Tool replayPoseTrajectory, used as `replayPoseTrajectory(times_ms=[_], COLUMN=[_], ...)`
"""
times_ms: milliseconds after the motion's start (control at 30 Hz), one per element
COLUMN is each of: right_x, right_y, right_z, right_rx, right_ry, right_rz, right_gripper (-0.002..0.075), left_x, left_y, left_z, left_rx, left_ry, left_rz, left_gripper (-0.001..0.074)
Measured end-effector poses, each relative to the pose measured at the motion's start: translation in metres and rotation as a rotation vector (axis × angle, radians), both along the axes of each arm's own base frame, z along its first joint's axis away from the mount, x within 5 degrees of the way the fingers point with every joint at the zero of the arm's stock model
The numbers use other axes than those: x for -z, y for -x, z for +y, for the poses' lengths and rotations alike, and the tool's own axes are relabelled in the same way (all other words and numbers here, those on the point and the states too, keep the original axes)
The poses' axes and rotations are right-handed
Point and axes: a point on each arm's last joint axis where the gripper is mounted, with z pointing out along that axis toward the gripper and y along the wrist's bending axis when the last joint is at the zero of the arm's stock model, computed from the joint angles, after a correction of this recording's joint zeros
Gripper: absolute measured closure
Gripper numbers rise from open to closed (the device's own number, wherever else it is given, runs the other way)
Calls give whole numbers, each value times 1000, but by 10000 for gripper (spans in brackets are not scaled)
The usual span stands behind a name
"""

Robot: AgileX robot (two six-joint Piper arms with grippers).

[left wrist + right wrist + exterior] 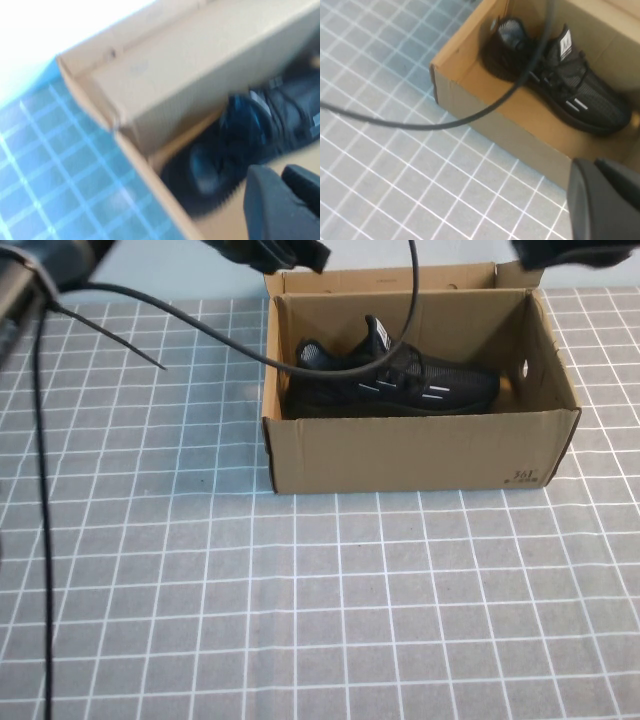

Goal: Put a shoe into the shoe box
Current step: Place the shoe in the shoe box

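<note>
- The left gripper (282, 187), raised over the box's far left corner, is seen with fingers wide open, holding nothing.
- The right gripper (600, 175), closed and empty, hangs above the box's far right.
- The black mesh lace-up shoe (395, 380) lies below them, lengthwise inside the brown corrugated cardboard shoe box (410, 455), heel toward the left arm.

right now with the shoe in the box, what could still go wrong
A black cable drapes across the open shoe box right over the shoe; as the arms pull away it might snag the shoe's tongue or drag the box. The left gripper hangs above the box's far left corner and could clip that wall. The right gripper, shut, sits above the far right corner, less likely trouble.
</note>
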Motion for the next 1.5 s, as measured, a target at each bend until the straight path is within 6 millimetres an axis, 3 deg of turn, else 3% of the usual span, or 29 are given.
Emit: replayPoseTrajectory(times_ms=[167, 367, 500, 667, 700, 733, 767, 900, 1100, 1233, 1367, 1500], right_x=[-12, -9, 11, 47, 55, 62, 69, 91, 119, 132, 149, 176], right_y=[28, 82, 123, 177, 188, 197, 208, 243, 261, 269, 266, 240], right_z=[-17, -50, -75, -107, -113, -118, -124, -143, -152, -152, -150, -138], right_rx=[26, 52, 60, 64, 60, 59, 58, 51, 34, -43, -53, -11], right_ry=[-54, -107, -118, -147, -160, -170, -194, -279, -355, -471, -597, -646], right_rz=[-20, -18, -8, -6, -11, -9, -18, -65, -131, -287, -451, -497], right_gripper=[742, 742, 742, 742, 742, 742, 742, 742, 742, 742, 742, 742], left_x=[-24, -62, -72, -68, -59, -65, -51, -29, 18, 52, 87, 125], left_y=[27, 68, 98, 143, 153, 166, 174, 221, 287, 322, 345, 353], left_z=[13, 31, 46, 66, 71, 77, 81, 104, 136, 152, 163, 168], left_rx=[5, 11, -11, -40, -44, -47, -50, -66, -83, -90, -95, -99], left_ry=[-45, -48, -25, 32, 39, 65, 62, 131, 237, 292, 331, 331], left_rz=[58, 56, 65, 6, 0, -53, -45, -163, -369, -461, -528, -527], left_gripper=[731, 736, 736, 736, 736, 736, 736, 736, 736, 736, 736, 736])
